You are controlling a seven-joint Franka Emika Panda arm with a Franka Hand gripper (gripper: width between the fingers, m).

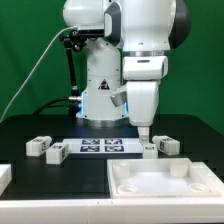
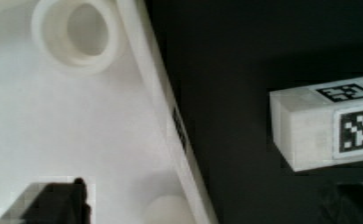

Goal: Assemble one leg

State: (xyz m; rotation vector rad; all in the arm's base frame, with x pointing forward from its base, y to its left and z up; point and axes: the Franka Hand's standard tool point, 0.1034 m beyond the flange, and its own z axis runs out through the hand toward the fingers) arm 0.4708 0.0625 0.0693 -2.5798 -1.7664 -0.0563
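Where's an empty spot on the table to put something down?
The bare black table in front of the marker board, between the leg on the exterior view's left and the white panel. It's crowded under the gripper, where another leg sits close to the panel.

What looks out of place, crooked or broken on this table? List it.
Nothing stands out. The white panel lies flat and undamaged, the small legs rest loose on the black table beside it, and the marker board sits straight. The open gripper hangs over the panel's edge, near one leg.
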